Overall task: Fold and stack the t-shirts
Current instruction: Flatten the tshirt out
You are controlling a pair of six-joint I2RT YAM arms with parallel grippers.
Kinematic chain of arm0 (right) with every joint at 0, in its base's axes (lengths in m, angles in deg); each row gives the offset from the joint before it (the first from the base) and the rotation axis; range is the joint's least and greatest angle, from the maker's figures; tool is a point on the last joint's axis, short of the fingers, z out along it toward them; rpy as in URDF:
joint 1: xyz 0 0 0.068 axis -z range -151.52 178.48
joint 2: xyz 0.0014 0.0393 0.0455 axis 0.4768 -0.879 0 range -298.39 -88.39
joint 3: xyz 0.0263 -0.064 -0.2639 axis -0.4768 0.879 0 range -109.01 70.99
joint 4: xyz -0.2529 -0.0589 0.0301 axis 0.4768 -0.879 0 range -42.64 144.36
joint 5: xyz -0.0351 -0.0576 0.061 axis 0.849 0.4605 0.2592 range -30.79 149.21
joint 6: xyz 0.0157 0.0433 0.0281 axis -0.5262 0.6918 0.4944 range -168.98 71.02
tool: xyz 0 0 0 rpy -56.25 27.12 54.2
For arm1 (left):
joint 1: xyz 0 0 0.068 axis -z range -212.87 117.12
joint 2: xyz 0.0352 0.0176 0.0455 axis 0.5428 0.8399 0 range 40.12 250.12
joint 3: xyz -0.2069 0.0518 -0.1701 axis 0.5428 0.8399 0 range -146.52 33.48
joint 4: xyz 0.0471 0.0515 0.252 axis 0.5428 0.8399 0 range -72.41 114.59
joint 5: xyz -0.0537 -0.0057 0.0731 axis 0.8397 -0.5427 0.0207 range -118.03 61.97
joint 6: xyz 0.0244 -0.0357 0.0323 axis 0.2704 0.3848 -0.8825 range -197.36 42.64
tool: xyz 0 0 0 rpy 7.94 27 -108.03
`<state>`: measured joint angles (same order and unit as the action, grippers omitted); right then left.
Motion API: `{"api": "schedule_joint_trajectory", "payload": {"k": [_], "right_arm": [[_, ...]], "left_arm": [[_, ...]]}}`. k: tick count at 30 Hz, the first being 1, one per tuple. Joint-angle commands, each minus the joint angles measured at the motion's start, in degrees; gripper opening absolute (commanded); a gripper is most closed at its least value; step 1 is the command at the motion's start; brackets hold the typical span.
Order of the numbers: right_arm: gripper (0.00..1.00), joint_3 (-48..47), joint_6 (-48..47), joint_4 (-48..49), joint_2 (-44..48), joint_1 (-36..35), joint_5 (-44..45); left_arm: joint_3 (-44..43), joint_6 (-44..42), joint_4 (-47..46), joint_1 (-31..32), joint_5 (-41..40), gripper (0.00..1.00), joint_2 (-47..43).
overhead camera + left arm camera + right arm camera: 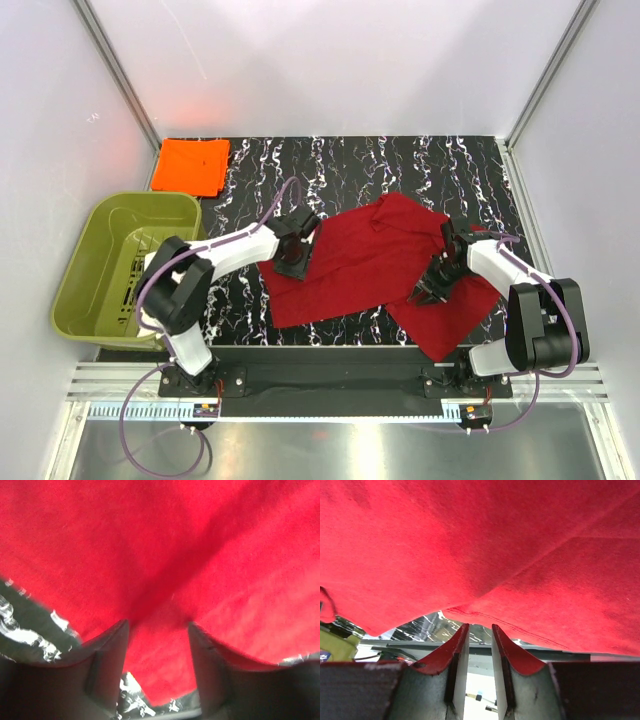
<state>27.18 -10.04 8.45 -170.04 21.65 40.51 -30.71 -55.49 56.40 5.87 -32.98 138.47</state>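
**Both grippers on the crimson t-shirt, orange one folded in the far corner**

An olive-green plastic tub stands at the left side, just beside the left arm's elbow and well apart from the cloth. The orange t-shirt lies folded flat in the far left corner, behind the tub. Purple cables loop over both arms.

The crimson t-shirt lies spread and creased across the middle and right of the table, one corner reaching the near edge by the right arm's base. The left gripper is over its left edge, jaws well apart, with a fold of red cloth running into the gap. The right gripper is on the shirt's right part, jaws narrowly parted, tips at a hem. They do not pinch it.

The table is black with white marbling. An aluminium rail runs along its near edge. Plain white panels in metal framing close in the back and both sides.
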Motion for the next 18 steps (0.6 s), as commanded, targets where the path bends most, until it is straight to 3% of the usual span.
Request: {"api": "schedule_joint_trajectory", "payload": {"k": [1, 3, 5, 7, 11, 18], "right_arm": [[0.32, -0.4, 1.0, 1.9, 0.3, -0.5, -1.2], [0.32, -0.3, 0.8, 2.1, 0.3, -0.4, -0.8], [0.32, 0.0, 0.9, 2.6, 0.2, -0.6, -0.9], [0.32, 0.3, 0.8, 2.9, -0.5, -0.5, -0.9], [0.32, 0.7, 0.8, 2.8, -0.9, -0.5, -0.4], [0.32, 1.4, 1.4, 2.6, -1.1, -0.6, -0.1]], "left_arm": [[-1.3, -1.7, -6.0, 0.2, 1.3, 0.36, 1.8], [-1.5, -1.7, -5.8, 0.2, 1.3, 0.18, 1.6], [-1.4, -2.0, -5.8, 0.2, 1.2, 0.12, 1.1], [-2.2, -2.6, -4.5, 0.2, 0.7, 0.0, 1.1], [-4.0, -2.6, -0.6, 0.2, -2.5, 0.0, -2.1], [-17.6, -2.4, 7.7, -0.3, -8.0, 0.0, -10.1]]}}
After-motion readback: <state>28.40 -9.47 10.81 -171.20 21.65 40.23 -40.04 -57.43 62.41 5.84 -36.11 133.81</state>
